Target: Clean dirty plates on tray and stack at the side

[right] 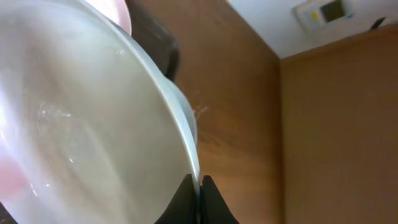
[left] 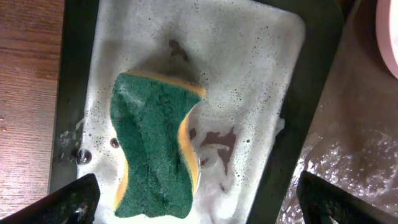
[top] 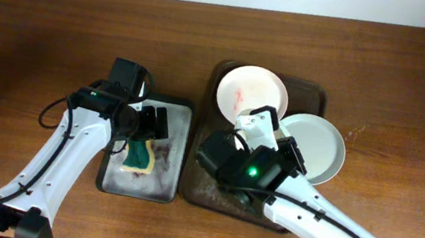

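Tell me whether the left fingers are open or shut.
Open: the left fingers sit wide apart, with the green sponge lying ungripped between them on the foamy grey tray.

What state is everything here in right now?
Smeared plate: dirty, lying on brown tray.
Other plate: looks clean, lying over tray's right rim.
Sponge: loose, green side up.
Grey tray: foamy.
Left gripper: open above sponge.
Right gripper: shut on third plate.

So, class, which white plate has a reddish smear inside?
The plate nearer the tray's far edge; the other plate, overhanging the right rim, looks clean.
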Motion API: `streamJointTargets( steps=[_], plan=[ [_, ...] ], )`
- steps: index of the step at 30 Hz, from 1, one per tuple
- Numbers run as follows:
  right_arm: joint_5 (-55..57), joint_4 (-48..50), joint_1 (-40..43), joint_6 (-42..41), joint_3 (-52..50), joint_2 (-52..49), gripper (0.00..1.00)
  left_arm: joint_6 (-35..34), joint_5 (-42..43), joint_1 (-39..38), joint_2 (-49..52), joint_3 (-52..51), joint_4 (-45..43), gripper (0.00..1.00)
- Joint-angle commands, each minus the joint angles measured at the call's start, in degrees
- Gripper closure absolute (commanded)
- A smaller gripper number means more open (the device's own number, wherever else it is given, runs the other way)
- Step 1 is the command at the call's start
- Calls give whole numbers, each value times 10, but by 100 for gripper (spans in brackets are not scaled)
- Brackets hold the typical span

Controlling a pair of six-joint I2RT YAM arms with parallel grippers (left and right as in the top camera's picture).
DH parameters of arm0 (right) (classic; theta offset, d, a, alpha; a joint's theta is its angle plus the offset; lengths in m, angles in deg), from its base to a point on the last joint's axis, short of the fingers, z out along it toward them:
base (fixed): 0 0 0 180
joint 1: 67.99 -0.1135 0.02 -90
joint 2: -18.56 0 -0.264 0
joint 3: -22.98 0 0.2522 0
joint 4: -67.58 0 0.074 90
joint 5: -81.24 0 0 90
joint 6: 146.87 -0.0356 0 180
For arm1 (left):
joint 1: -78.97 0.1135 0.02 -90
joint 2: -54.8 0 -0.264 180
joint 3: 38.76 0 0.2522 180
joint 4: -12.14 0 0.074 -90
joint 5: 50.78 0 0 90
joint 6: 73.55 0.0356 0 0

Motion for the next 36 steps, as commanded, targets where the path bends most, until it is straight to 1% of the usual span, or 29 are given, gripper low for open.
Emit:
streamJointTargets(
  steps=[1,5,8,31,32,33,34,35,36],
  plan=[
    [86,-5,-42,-9,11,10,96,7,6,4,-14,13,-2,1],
    [167,-19,-108,-9,11,10,96,7,6,4,-14,13,-2,1],
    [185,-19,-132,-9,11,10,96,7,6,4,-14,13,-2,0],
    [182,-15,-131,-12,11,10,96,7,6,4,-14,13,-2,1],
    [165,0,-131,-13,11,10,96,7,6,4,-14,13,-2,1],
    [162,-5,-131,-3,11,10,96,7,6,4,-14,13,-2,1],
    [160,-11,-127,-14,11,10,96,7,6,4,-14,13,-2,1],
    [118,10,-124,-24,12,10,96,7,6,4,-14,13,-2,1],
    [94,12,-124,21,11,9,96,7,6,4,-14,13,-2,1]
  ],
)
